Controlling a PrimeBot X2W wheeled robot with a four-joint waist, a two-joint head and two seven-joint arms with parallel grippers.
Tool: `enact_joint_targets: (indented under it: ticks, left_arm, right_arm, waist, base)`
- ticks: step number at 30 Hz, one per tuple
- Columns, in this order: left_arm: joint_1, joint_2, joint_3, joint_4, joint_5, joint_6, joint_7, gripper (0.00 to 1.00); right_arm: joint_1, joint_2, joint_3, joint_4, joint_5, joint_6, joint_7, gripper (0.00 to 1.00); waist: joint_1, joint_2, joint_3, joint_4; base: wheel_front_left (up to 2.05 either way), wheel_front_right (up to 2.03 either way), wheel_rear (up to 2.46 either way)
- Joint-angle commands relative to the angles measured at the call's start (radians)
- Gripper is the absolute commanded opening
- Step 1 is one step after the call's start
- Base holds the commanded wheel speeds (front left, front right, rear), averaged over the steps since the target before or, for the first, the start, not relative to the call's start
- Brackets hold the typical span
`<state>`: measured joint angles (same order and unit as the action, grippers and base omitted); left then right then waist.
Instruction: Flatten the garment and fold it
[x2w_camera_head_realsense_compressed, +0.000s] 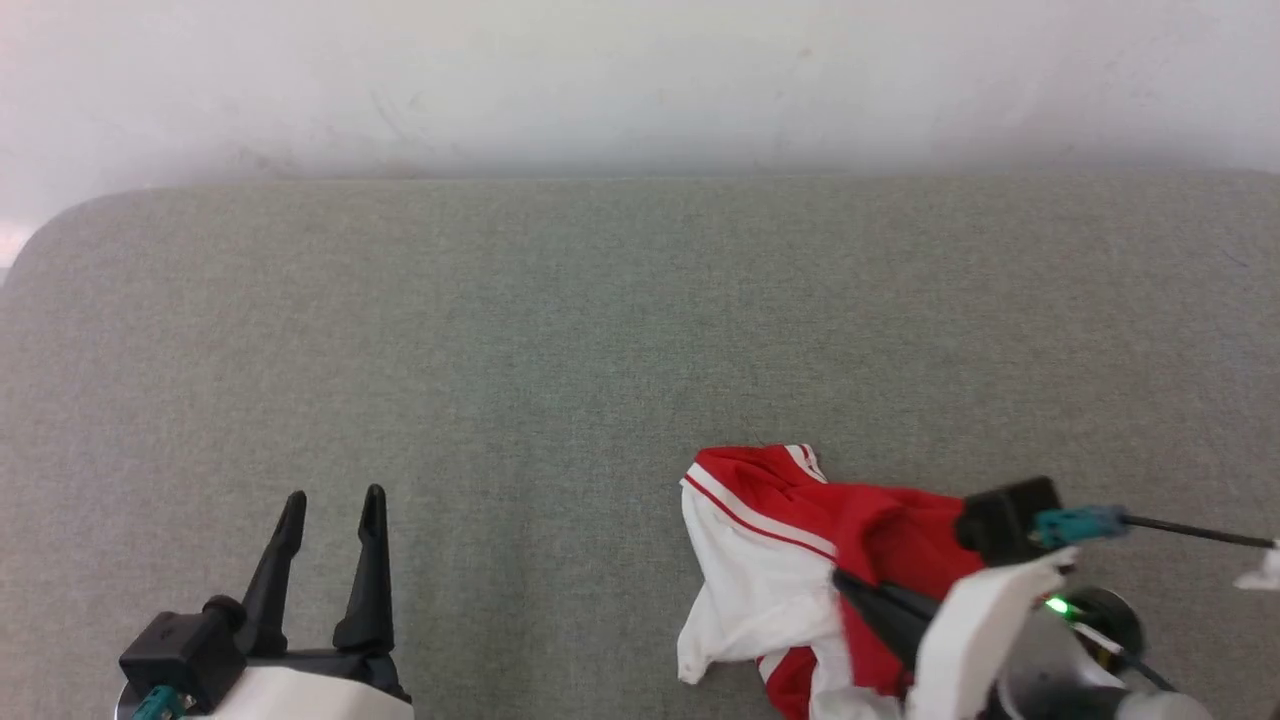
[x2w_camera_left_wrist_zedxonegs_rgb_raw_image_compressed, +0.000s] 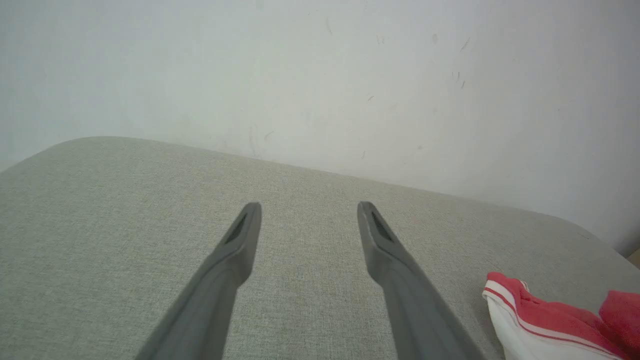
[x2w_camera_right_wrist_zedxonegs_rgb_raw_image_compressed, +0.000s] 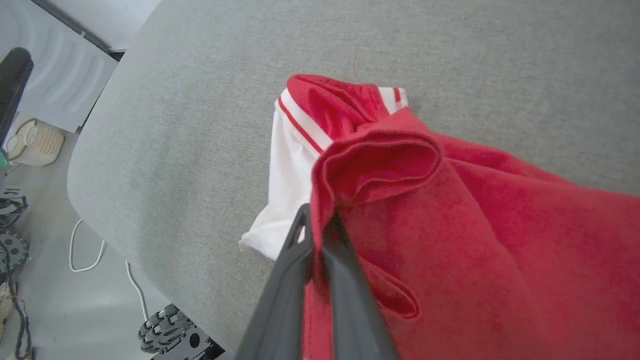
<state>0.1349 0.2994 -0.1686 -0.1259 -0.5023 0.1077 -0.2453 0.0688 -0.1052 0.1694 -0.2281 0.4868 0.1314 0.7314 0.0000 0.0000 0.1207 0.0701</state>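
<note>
The garment (x2w_camera_head_realsense_compressed: 890, 540), a red shirt with a white sleeve and red-white striped trim, lies crumpled at the near right of the grey table (x2w_camera_head_realsense_compressed: 600, 330). My right gripper (x2w_camera_head_realsense_compressed: 845, 580) reaches into it from the right. In the right wrist view that gripper (x2w_camera_right_wrist_zedxonegs_rgb_raw_image_compressed: 317, 215) is shut on a raised fold of the garment's (x2w_camera_right_wrist_zedxonegs_rgb_raw_image_compressed: 475, 225) red fabric, with the white sleeve (x2w_camera_right_wrist_zedxonegs_rgb_raw_image_compressed: 285, 165) hanging to its left. My left gripper (x2w_camera_head_realsense_compressed: 335, 495) stands open at the near left, well away from the cloth. Between its fingers (x2w_camera_left_wrist_zedxonegs_rgb_raw_image_compressed: 308, 206) is bare table, and the garment (x2w_camera_left_wrist_zedxonegs_rgb_raw_image_compressed: 540, 315) lies at the lower right.
A pale wall (x2w_camera_head_realsense_compressed: 640, 80) runs behind the table's far edge. Past the table's rounded near corner (x2w_camera_right_wrist_zedxonegs_rgb_raw_image_compressed: 85, 185), the right wrist view shows floor with a white cable (x2w_camera_right_wrist_zedxonegs_rgb_raw_image_compressed: 80, 250), a wheeled base (x2w_camera_right_wrist_zedxonegs_rgb_raw_image_compressed: 165, 330) and a white basket-like object (x2w_camera_right_wrist_zedxonegs_rgb_raw_image_compressed: 37, 145).
</note>
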Motion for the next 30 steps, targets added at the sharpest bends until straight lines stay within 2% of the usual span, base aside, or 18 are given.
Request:
enact_joint_targets:
  ticks: [1, 7, 16, 17, 18, 23, 27, 30]
  left_arm:
    - [-0.018, -0.005, -0.002, 0.006, -0.006, -0.002, 0.001, 1.0]
    - [-0.034, -0.018, -0.01, 0.026, -0.012, -0.011, -0.003, 1.0]
    - [-0.059, -0.032, -0.024, 0.06, -0.019, -0.025, -0.006, 1.0]
    - [-0.06, -0.033, -0.026, 0.064, -0.02, -0.026, -0.006, 1.0]
    - [-0.061, -0.033, -0.027, 0.067, -0.021, -0.027, -0.005, 1.0]
    - [-0.054, -0.029, -0.027, 0.073, -0.026, -0.024, -0.003, 1.0]
    - [-0.049, -0.024, -0.024, 0.068, -0.027, -0.019, 0.001, 1.0]
    - [-0.048, -0.021, -0.024, 0.061, -0.028, -0.017, 0.004, 1.0]
  right_arm:
    - [-0.027, -0.002, 0.022, -0.01, 0.01, -0.001, 0.003, 0.0]
    - [-0.106, 0.001, 0.145, 0.034, -0.002, -0.001, -0.003, 0.0]
    - [-0.186, 0.03, 0.209, 0.287, -0.111, -0.001, -0.061, 0.0]
    - [-0.194, 0.033, 0.217, 0.309, -0.124, -0.001, -0.073, 0.43]
    - [-0.201, 0.036, 0.223, 0.328, -0.132, -0.001, -0.082, 1.0]
    - [-0.223, 0.042, 0.221, 0.328, -0.11, -0.001, -0.092, 1.0]
    - [-0.218, 0.02, 0.162, 0.222, -0.095, -0.001, -0.091, 1.0]
    - [-0.185, 0.003, 0.074, 0.123, -0.102, -0.001, -0.084, 1.0]
  waist:
    - [0.0, 0.0, 0.007, 0.008]
    - [0.0, 0.0, 0.024, 0.028]
    - [0.0, 0.0, 0.038, 0.054]
    - [0.0, 0.0, 0.038, 0.056]
    - [0.0, 0.0, 0.038, 0.057]
    - [0.0, 0.0, 0.035, 0.042]
    - [0.0, 0.0, 0.038, 0.016]
    - [0.0, 0.0, 0.043, -0.005]
  base:
    - [0.0, 0.0, 0.0]
    - [0.0, 0.0, 0.0]
    - [0.0, 0.0, 0.0]
    - [0.0, 0.0, 0.0]
    - [0.0, 0.0, 0.0]
    - [0.0, 0.0, 0.0]
    - [0.0, 0.0, 0.0]
    - [0.0, 0.0, 0.0]
